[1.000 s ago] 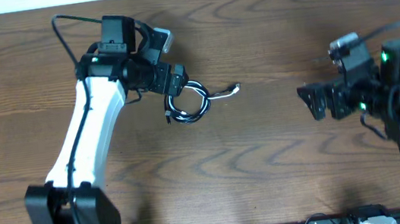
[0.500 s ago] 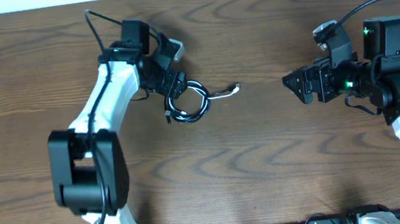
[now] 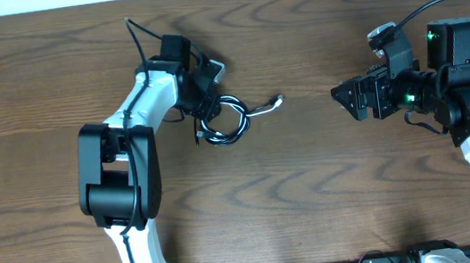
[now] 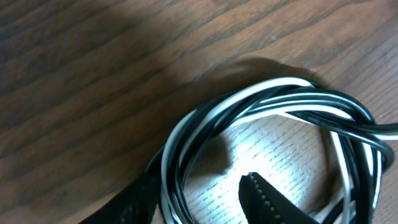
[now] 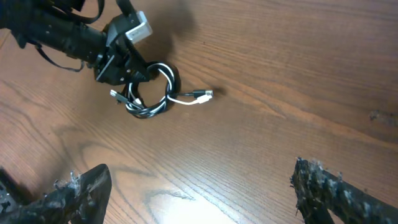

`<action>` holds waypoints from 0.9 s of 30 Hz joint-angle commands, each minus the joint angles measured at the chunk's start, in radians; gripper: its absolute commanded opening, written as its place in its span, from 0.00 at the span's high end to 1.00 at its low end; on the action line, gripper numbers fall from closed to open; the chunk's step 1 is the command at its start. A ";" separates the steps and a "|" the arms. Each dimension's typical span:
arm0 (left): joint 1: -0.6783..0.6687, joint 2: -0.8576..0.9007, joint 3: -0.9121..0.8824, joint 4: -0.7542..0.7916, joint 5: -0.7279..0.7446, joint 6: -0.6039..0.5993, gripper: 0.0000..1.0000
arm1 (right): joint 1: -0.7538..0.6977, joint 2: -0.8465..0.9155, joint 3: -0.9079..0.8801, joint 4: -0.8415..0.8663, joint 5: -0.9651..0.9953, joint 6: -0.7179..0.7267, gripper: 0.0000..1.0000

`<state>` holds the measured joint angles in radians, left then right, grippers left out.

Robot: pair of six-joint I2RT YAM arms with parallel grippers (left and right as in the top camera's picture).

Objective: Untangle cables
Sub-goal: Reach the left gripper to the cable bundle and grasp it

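Since a second ago your left arm (image 3: 141, 114) has folded in toward the coil, and the left gripper (image 3: 208, 106) has narrowed from wide. The cables (image 3: 225, 120) have not shifted. Its fingers (image 4: 262, 200) straddle the coil's 10 o'clock rim, half closed, with bare wood still showing between the serrated one and the strands. The white plug (image 3: 276, 102) trails off at 3 o'clock. Beyond it lies open table (image 3: 315, 193) until your right gripper (image 3: 348, 100), well apart, jaws spread wide and empty. The table's far edge runs at 12 o'clock, near the left wrist.
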<state>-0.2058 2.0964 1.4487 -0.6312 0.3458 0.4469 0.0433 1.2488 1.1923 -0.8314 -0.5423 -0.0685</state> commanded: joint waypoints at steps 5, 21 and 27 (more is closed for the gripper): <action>-0.040 0.043 0.010 0.016 -0.105 0.005 0.76 | 0.011 0.000 0.018 0.002 -0.010 0.024 0.12; -0.048 -0.194 0.020 0.058 0.227 -0.298 0.92 | 0.011 0.002 0.016 0.055 -0.010 0.145 0.15; -0.048 -0.361 0.020 0.077 0.250 -0.554 0.93 | 0.011 0.019 0.016 0.135 -0.010 0.282 0.19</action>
<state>-0.2523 1.8122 1.4494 -0.5514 0.5190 0.0772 0.0437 1.2518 1.1923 -0.7177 -0.5434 0.1047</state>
